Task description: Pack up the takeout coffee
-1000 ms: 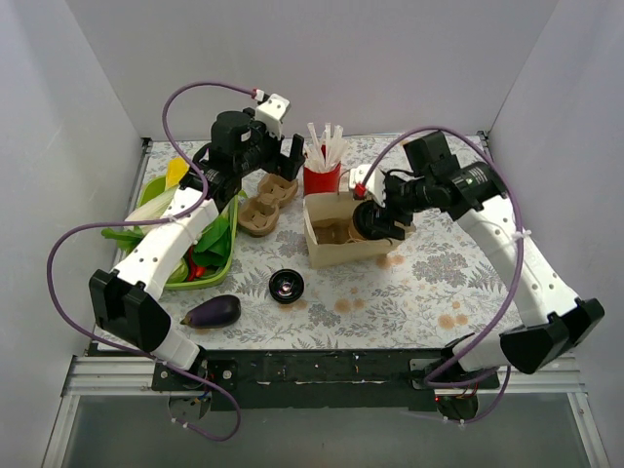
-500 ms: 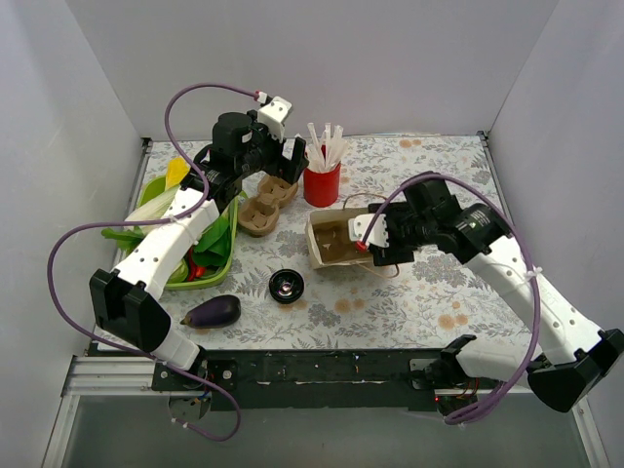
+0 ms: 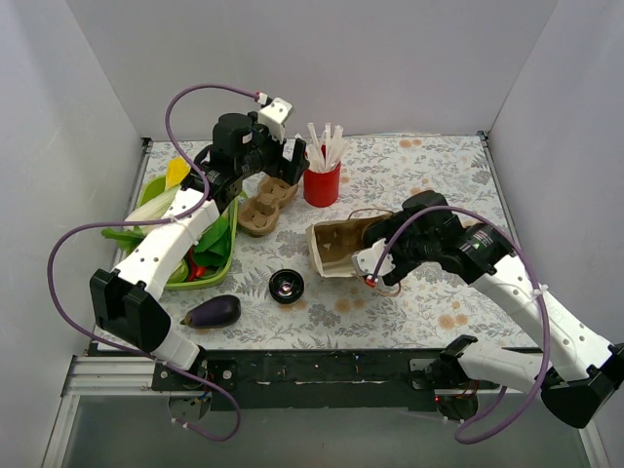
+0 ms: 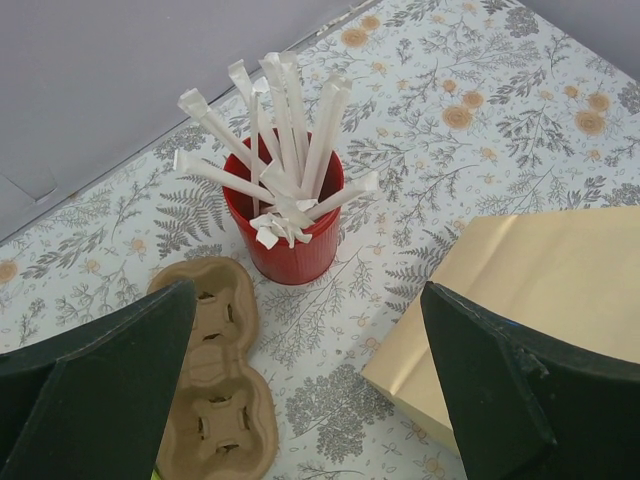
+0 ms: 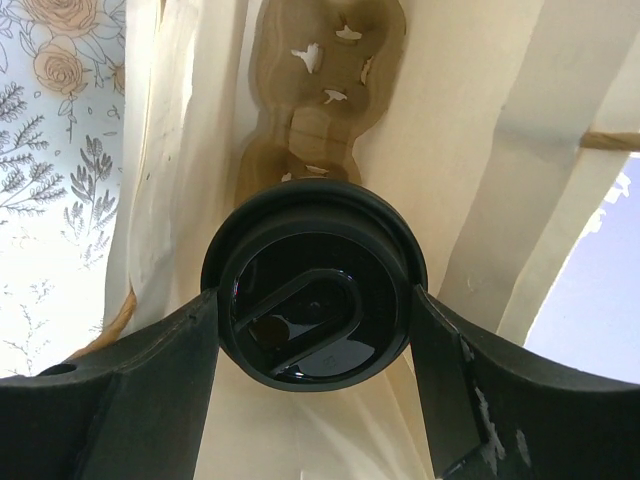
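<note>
My right fingers (image 5: 140, 390) are inside the mouth of the kraft paper bag (image 3: 331, 249). They pinch the takeout coffee (image 5: 315, 295) from both sides. Only the cup's black lid faces the wrist camera. The bag stands upright on the bench (image 3: 429, 166), with its mouth facing up. The bag walls stand close on either side of the cup. A moulded-pulp carrier (image 5: 320, 90) sits deep in the bag, directly beyond the lid.

My left fingers (image 4: 100, 400) are spread wide with nothing between them. They hover above the red cup (image 4: 290, 250) of white wrapped straws (image 4: 285, 150). A second pulp carrier (image 4: 215, 400) lies just beside that cup. The bag's flat side is near it on the other side.

Nearer my bases lie a round black lid (image 3: 286, 286) and an aubergine (image 3: 212, 312). A green tray (image 3: 219, 255) of vegetables sits under my left arm, well apart from the bag.
</note>
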